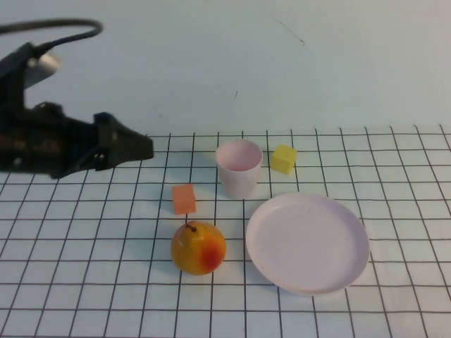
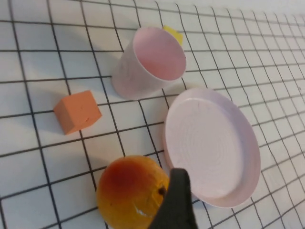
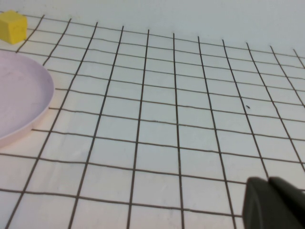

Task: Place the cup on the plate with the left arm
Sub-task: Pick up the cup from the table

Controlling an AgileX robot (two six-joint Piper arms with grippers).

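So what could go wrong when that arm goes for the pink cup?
The left gripper hangs at the table's left, apart from the cup; the right gripper sits low, past the plate.
1. The orange block and pear lie near the approach and could get bumped.
2. The cup looks light, so a nudge might tip it.

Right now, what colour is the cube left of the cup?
Orange; the cube shows best in the left wrist view.
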